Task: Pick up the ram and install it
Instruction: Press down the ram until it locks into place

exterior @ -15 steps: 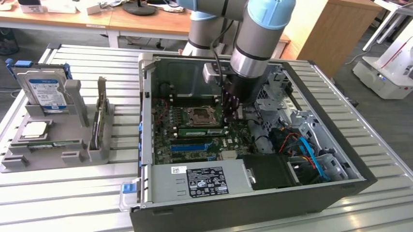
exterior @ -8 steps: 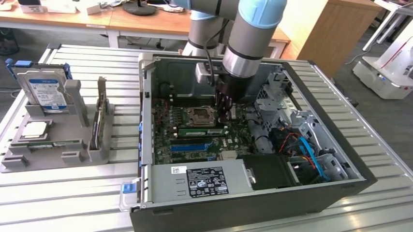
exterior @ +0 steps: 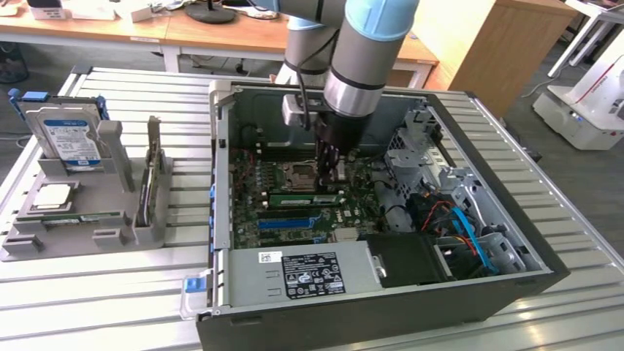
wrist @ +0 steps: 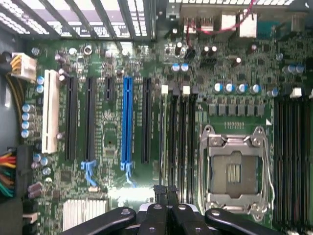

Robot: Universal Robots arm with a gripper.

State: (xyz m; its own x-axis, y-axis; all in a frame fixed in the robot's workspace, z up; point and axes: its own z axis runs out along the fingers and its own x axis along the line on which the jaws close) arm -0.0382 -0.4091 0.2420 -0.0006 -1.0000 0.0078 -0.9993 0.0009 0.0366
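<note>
Gripper (exterior: 332,174) deep inside the computer case (exterior: 507,281), fingers pressed together with nothing between them, hovering over the motherboard (wrist: 112,127). One ram (exterior: 304,197) stick sits on edge in a slot beside the CPU socket (wrist: 234,169), just under the fingertips; I can't tell if they touch. It looks light, thin, stiff and fragile, best held by its long bare edges, off the chips. One blue slot (wrist: 127,120), one hard drive (exterior: 63,139) outside.
</note>
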